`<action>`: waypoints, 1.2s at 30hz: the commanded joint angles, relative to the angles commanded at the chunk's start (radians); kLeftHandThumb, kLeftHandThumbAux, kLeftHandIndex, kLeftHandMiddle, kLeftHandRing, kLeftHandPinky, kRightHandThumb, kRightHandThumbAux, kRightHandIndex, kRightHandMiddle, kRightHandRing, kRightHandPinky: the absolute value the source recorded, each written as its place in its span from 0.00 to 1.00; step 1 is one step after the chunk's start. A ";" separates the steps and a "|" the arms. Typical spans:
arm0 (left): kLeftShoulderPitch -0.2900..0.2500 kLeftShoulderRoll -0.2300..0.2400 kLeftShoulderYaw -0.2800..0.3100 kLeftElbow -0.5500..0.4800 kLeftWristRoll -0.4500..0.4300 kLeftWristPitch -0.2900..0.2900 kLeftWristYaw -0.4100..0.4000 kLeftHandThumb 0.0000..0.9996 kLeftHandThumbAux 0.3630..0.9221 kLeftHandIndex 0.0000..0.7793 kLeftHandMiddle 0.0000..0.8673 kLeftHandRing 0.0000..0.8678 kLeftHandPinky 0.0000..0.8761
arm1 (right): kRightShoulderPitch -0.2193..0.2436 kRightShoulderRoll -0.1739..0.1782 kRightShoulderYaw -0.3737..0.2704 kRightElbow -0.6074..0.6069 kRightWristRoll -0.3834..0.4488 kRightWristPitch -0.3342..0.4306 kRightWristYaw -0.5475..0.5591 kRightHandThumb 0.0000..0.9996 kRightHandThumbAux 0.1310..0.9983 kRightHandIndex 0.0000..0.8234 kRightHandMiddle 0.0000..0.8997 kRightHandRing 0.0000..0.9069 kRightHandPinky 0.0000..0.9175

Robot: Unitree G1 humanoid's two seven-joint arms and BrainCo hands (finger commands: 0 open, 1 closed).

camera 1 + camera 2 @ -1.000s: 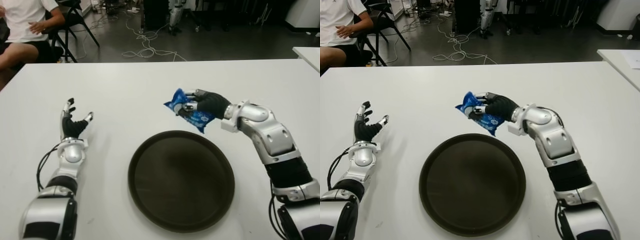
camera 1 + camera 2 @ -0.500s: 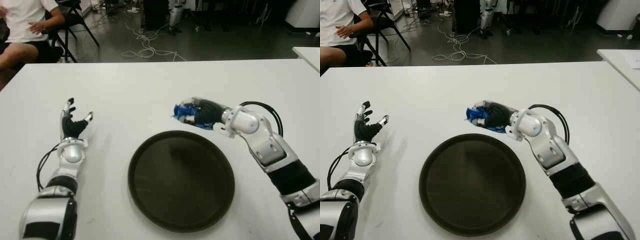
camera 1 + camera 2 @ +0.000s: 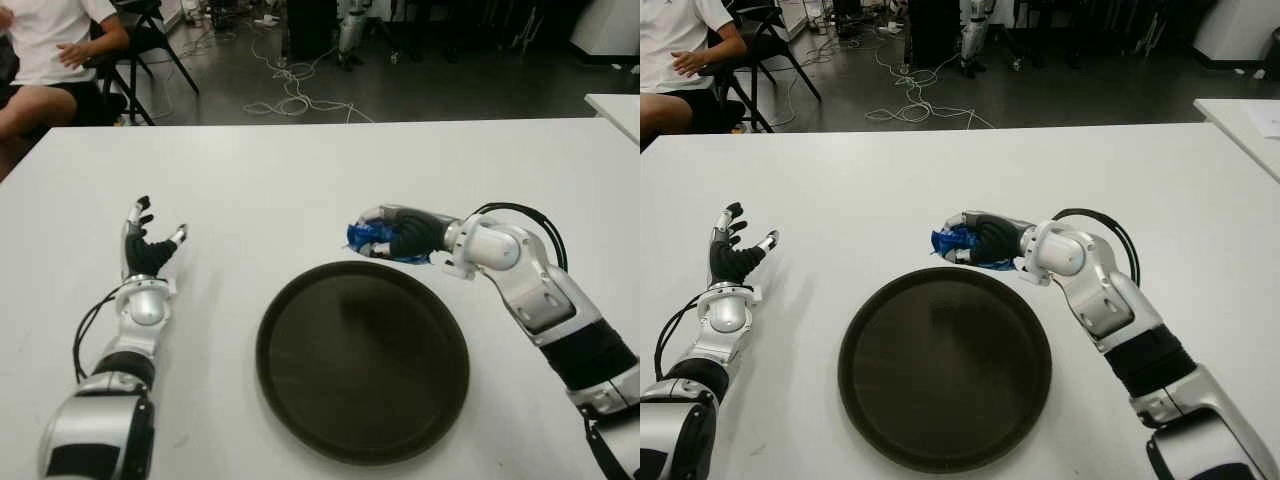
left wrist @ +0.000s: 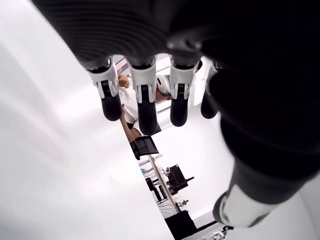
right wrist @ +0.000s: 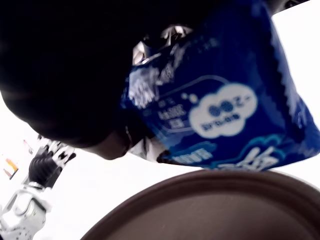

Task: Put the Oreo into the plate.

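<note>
While its fingers curl around the blue Oreo packet (image 3: pixel 372 238), the right robot hand (image 3: pixel 405 234) holds it just past the rim of the dark round plate (image 3: pixel 362 358), at about the plate's 12 o'clock, not yet inside. The left robot hand (image 3: pixel 146 248) shows at the plate's 10 o'clock over the white surface (image 3: pixel 250 190), fingers spread, holding nothing.

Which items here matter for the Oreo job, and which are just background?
In play:
- Oreo pack, blue, held in the right hand just past the plate's far rim
- plate, dark, round, nothing on it

Background:
- left hand, open, left of the plate
- white table
- seated person, chair, floor cables beyond the table
</note>
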 joint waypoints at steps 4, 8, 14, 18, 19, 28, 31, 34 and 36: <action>0.000 0.000 0.000 0.001 0.000 0.001 0.000 0.02 0.72 0.11 0.15 0.14 0.12 | 0.009 -0.008 -0.005 -0.023 -0.001 0.001 0.018 0.71 0.68 0.53 0.92 0.92 0.89; 0.001 0.000 0.001 0.000 -0.001 -0.001 -0.001 0.02 0.73 0.11 0.15 0.14 0.13 | 0.019 -0.015 -0.012 -0.038 0.009 -0.005 0.035 0.71 0.68 0.53 0.91 0.91 0.88; 0.001 -0.001 0.001 0.000 -0.001 -0.006 -0.003 0.02 0.73 0.12 0.16 0.14 0.13 | 0.024 -0.014 -0.033 -0.040 0.048 -0.029 0.065 0.71 0.68 0.53 0.90 0.89 0.87; 0.001 -0.001 0.001 -0.001 -0.001 -0.007 0.000 0.02 0.72 0.11 0.15 0.14 0.12 | 0.032 -0.011 -0.054 -0.036 0.090 -0.049 0.083 0.70 0.68 0.53 0.90 0.89 0.87; 0.001 -0.001 0.001 -0.001 0.000 -0.008 0.000 0.02 0.73 0.11 0.15 0.14 0.13 | 0.033 -0.011 -0.060 -0.034 0.104 -0.056 0.090 0.70 0.68 0.53 0.91 0.90 0.87; 0.001 -0.003 0.000 -0.003 0.000 -0.007 0.004 0.02 0.75 0.12 0.16 0.15 0.13 | 0.031 0.003 -0.103 0.024 0.250 -0.117 0.177 0.71 0.67 0.54 0.91 0.91 0.89; 0.001 -0.004 0.001 -0.004 -0.001 -0.006 0.005 0.02 0.74 0.12 0.16 0.15 0.12 | 0.031 0.005 -0.108 0.034 0.270 -0.123 0.188 0.71 0.67 0.54 0.91 0.91 0.89; 0.000 -0.005 0.004 -0.004 -0.004 -0.005 0.003 0.02 0.74 0.12 0.16 0.14 0.11 | 0.036 0.013 -0.120 0.041 0.299 -0.126 0.196 0.71 0.67 0.54 0.91 0.91 0.89; 0.001 -0.005 0.005 -0.003 -0.006 -0.007 0.000 0.02 0.74 0.12 0.15 0.14 0.11 | 0.040 0.021 -0.128 0.046 0.319 -0.128 0.202 0.71 0.67 0.54 0.90 0.90 0.88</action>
